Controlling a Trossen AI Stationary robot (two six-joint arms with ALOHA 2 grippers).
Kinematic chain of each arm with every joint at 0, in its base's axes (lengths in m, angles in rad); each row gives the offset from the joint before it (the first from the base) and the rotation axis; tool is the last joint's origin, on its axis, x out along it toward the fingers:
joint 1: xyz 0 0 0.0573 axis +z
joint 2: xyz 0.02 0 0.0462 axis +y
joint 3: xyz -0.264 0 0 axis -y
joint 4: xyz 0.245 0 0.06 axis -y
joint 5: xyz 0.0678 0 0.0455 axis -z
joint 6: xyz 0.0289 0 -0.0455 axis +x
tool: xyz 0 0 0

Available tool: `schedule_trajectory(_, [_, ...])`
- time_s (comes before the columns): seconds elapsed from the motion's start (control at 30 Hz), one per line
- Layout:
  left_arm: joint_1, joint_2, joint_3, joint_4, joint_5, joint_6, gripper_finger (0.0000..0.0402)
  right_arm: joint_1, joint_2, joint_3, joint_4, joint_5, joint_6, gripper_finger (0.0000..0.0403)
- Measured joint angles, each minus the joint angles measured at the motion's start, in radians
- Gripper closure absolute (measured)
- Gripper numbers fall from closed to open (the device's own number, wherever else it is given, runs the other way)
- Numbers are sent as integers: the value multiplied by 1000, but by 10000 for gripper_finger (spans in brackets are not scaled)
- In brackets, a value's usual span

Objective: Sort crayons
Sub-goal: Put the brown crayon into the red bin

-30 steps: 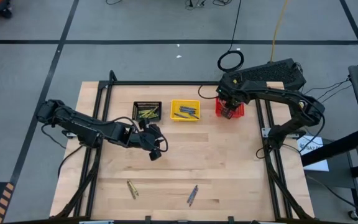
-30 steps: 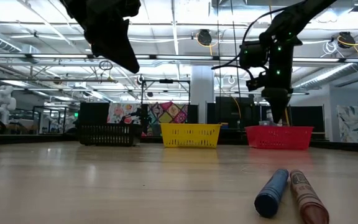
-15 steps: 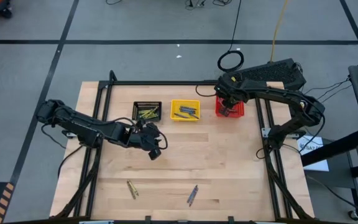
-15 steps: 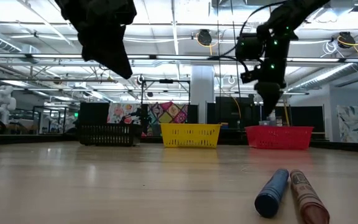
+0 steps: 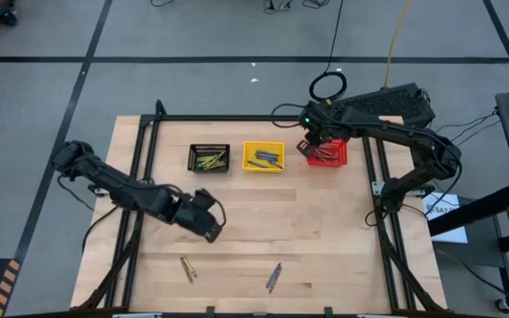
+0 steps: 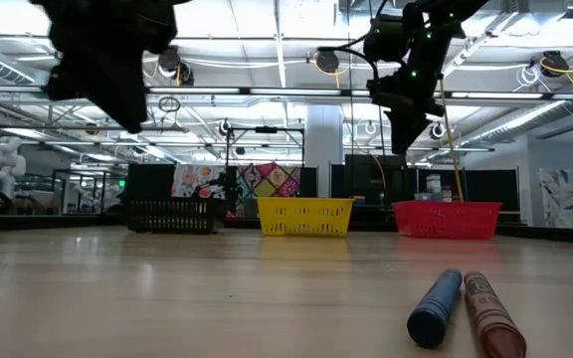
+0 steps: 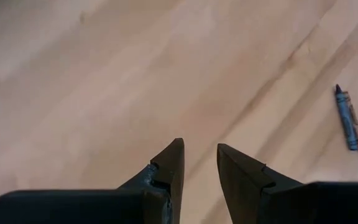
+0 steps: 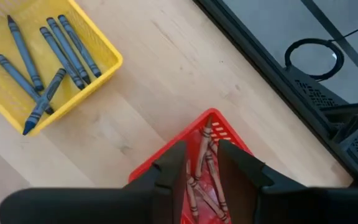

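My left pincer (image 5: 208,231): over bare tabletop (image 5: 325,230), left of centre; fingers slightly parted, holding nothing.
Way to the loose crayons: they lie toward the near edge from me; the two olive-yellow crayons are the closer, down and a little left, and the blue crayon (image 7: 347,118) with a brownish-red crayon (image 6: 490,313) touching it lies down and to the right.
Long axis: the yellow ones slant; the blue pair runs across my line of reach.
Nearer arm: mine, I judge.
My right pincer (image 5: 315,148): far off above the red basket (image 5: 336,159), fingers a little apart, empty.
Sorted already: yellow sticks in the black basket (image 5: 208,147), blue in the yellow basket (image 5: 262,145), red in the red.
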Motion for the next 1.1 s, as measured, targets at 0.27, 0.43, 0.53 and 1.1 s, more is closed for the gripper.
schedule_trajectory(0.27, [-135, 4, 0, -9, 0, -223, 299, 0, 0, 7, -12, 0, -7, 323])
schedule_trajectory(0.43, [-209, 52, 0, -20, 1, -370, 299, 0, 0, 7, -21, 1, -7, 323])
schedule_trajectory(0.53, [-246, 100, 0, -29, 48, -456, 299, 0, 0, 7, -22, 1, -7, 323])
schedule_trajectory(1.1, [-398, 198, 0, 0, 134, -799, 299, 0, 0, 7, -13, 2, -35, 323])
